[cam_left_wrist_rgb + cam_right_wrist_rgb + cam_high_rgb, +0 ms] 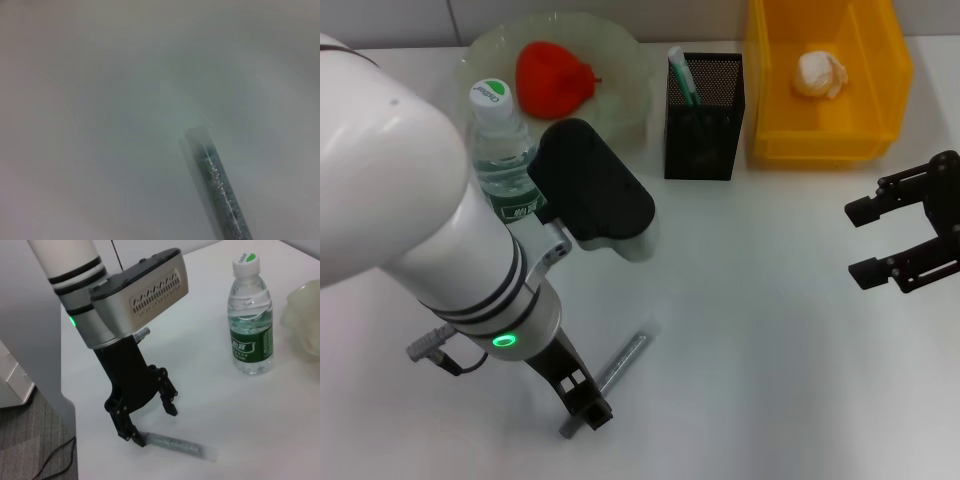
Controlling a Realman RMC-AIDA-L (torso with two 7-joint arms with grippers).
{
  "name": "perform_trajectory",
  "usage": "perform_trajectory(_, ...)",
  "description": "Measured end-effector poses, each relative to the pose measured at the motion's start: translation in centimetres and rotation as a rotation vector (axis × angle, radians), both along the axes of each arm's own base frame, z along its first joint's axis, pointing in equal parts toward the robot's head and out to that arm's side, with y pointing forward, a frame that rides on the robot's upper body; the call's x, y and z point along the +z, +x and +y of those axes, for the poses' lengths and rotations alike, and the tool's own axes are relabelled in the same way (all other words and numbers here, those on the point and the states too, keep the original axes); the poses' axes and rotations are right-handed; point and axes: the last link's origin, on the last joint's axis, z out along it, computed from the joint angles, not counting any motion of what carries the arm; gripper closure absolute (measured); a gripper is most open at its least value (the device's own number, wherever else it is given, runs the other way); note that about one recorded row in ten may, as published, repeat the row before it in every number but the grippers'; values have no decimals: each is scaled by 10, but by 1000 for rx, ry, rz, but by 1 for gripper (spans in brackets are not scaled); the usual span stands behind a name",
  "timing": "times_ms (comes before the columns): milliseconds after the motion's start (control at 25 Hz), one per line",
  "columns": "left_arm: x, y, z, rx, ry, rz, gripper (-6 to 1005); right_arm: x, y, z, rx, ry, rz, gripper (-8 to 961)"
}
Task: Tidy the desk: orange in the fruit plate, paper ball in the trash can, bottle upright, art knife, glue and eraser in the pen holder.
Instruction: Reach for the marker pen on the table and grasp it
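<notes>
The grey art knife [618,367] lies slanted on the white desk near the front edge; it also fills part of the left wrist view [222,192]. My left gripper [588,405] is low over the knife's near end, open; in the right wrist view one fingertip [137,437] touches that end of the knife [177,445]. The bottle [502,140] stands upright. A red-orange fruit [555,76] lies in the fruit plate [630,60]. The paper ball [820,72] is in the yellow trash can [880,120]. A green-white glue stick [682,75] stands in the black mesh pen holder [705,125]. The eraser is out of view.
My right gripper [910,232] hangs open at the right over bare desk, away from everything. The left arm's white forearm [410,200] covers the desk's left side. Beyond the desk edge in the right wrist view lies grey floor [30,440].
</notes>
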Motion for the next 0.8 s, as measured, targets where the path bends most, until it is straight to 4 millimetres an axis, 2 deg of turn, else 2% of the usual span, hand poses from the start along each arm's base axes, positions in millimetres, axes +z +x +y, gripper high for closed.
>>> perform_trajectory(240, -3, 1, -2, -14, -15, 9, 217, -2, 1, 0, -9, 0, 0, 185)
perform_trajectory(440, -7, 3, -6, -32, -34, 17, 456, -2, 1, 0, -12, -1, 1, 185)
perform_trajectory(800, -10, 3, -10, -42, -52, 19, 457, -5, 0, -1, -10, -7, 6, 185)
